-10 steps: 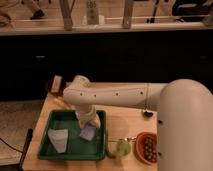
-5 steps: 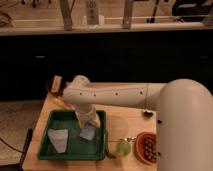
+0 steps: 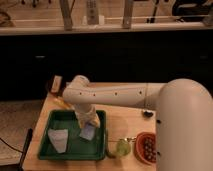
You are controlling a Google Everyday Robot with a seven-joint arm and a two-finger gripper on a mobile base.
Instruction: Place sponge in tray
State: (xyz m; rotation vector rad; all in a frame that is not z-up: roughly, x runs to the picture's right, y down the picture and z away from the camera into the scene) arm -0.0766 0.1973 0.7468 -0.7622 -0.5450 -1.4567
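The blue sponge (image 3: 88, 131) is inside the green tray (image 3: 75, 150), in its right half, directly under my gripper (image 3: 86, 122). The gripper reaches down into the tray from the white arm and touches the sponge's top edge. The sponge looks tilted, with its lower edge at the tray floor. A pale translucent cup (image 3: 58, 139) lies in the tray's left half.
The tray sits on a wooden table (image 3: 125, 125). A green pear (image 3: 121, 148) lies just right of the tray, with a red bowl (image 3: 147, 147) of dark items beyond it. A small dark object (image 3: 147, 114) and a brown block (image 3: 56, 83) are also on the table.
The arm and sponge have barely moved; the gripper stays low over the tray's right half.
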